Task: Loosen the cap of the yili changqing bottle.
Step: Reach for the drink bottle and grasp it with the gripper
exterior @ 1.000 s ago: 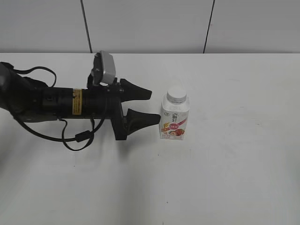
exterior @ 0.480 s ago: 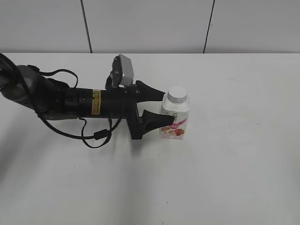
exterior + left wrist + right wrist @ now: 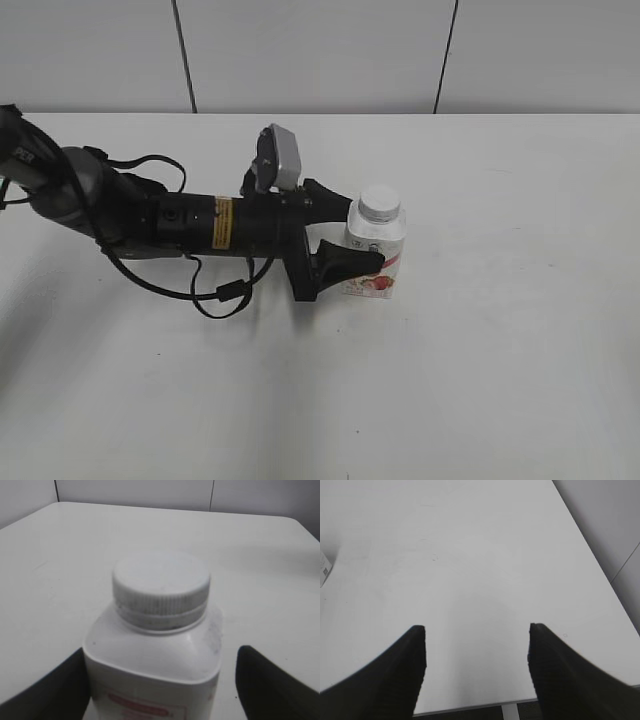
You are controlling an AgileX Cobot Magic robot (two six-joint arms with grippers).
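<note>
- The left arm's fingers (image 3: pixel 352 228) are spread wide, one on each side of the yili changqing bottle (image 3: pixel 374 252). In the left wrist view the bottle fills the gap: one finger sits tight by its left side, and the other finger has a small gap on the right. I cannot tell if either finger really touches it.
- The bottle stands straight up on the table (image 3: pixel 480 350), near the middle and closer to the far edge than the near edge. Its long way points up, so the cap (image 3: pixel 380 202) is on top. The left arm lies low and comes in from the left edge.
- The fingers sit low, beside the bottle's body. The cap is above them and looks still on.
- I think the left fingers should close on the body to hold it still.
- The right arm's fingers (image 3: pixel 476 655) are also wide and hold nothing. They are over bare table and do not show in the exterior view, so the left arm is much nearer.
</note>
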